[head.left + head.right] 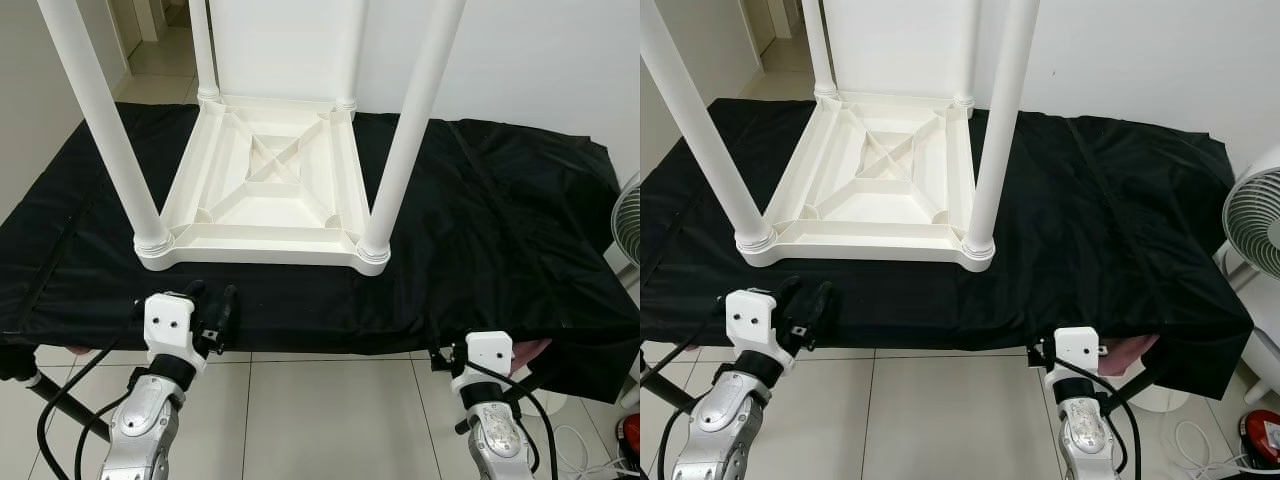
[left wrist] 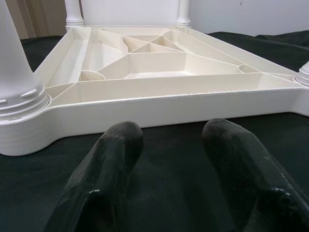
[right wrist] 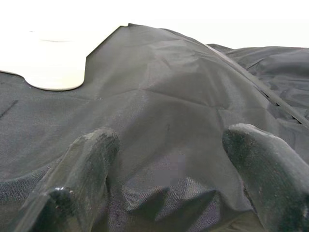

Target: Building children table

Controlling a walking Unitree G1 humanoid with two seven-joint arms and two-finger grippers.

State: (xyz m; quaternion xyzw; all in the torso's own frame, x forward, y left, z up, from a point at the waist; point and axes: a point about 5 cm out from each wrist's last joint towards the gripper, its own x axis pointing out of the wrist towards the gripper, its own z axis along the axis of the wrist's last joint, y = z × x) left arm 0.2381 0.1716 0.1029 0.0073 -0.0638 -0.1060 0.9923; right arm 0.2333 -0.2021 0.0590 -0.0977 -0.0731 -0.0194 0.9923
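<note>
A white plastic children's table (image 1: 265, 185) lies upside down on a black cloth (image 1: 500, 220), its ribbed underside facing up. Four white legs stand in its corners; the front two (image 1: 105, 130) (image 1: 410, 130) rise out of frame. My left gripper (image 1: 212, 297) hovers at the cloth's front edge, just short of the table's near rim (image 2: 159, 108), open and holding nothing. My right arm (image 1: 490, 355) is at the cloth's front edge, right of the table. My right gripper (image 3: 171, 137) is open over bulging cloth, with one table corner (image 3: 53, 65) farther off.
The cloth covers a low wide surface and drapes over its front edge. A white fan (image 1: 1255, 225) stands at the right end. Tiled floor (image 1: 330, 420) lies below me, with cables and a red object (image 1: 1260, 435) at the right. A white wall is behind.
</note>
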